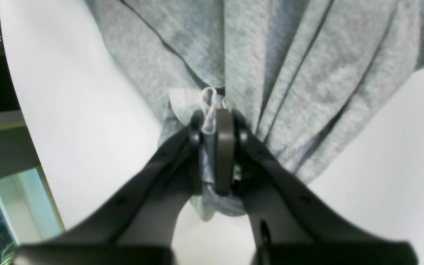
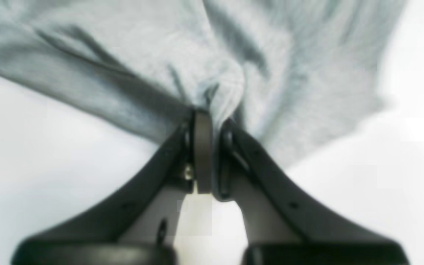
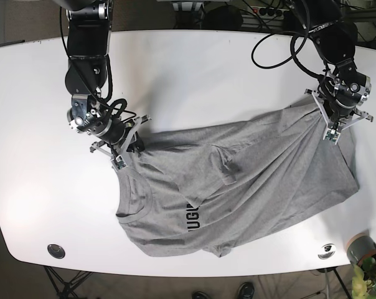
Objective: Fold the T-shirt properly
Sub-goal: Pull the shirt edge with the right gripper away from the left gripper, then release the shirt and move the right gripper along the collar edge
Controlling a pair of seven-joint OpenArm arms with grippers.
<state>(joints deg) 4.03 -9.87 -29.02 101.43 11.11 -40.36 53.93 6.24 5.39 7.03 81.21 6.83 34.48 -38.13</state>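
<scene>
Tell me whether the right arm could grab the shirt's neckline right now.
Probably not yet: the right gripper is shut on the T-shirt near the hem. The collar lies at the other end, by the left gripper, so it would have to let go and move over first.

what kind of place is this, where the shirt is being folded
Probably a robotics lab or workshop: two arms hold a grey T-shirt on a white table, with cables and a power strip behind.
</scene>
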